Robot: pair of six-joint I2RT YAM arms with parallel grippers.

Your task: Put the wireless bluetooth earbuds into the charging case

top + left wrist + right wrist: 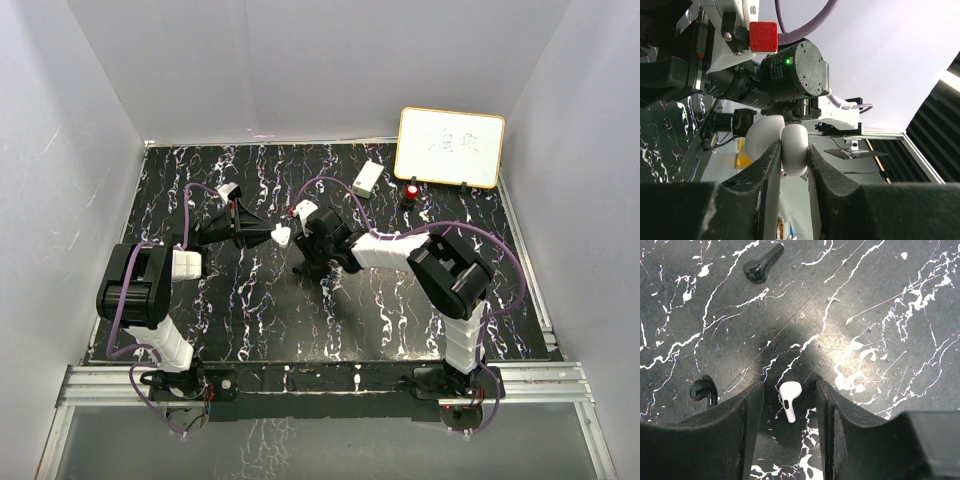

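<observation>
Three earbuds show in the right wrist view. A white earbud lies aslant on the counter between the parted fingers of the right pincer, touched by neither. A near black earbud sits just outside one finger, and a far black earbud lies well ahead.

The risk is in the squeeze. The white piece is small and smooth, so an off-centre close could pinch only its stem and flick it away, or the outer finger could nudge the near black one.

The left pincer is clamped on the rounded white charging case — it might twist there when an earbud is pressed in.

The top view shows the case held up near the middle of the counter, just beside the right wrist. The earbuds are hidden there. The left wrist view shows the grip but not the case's wells.
</observation>
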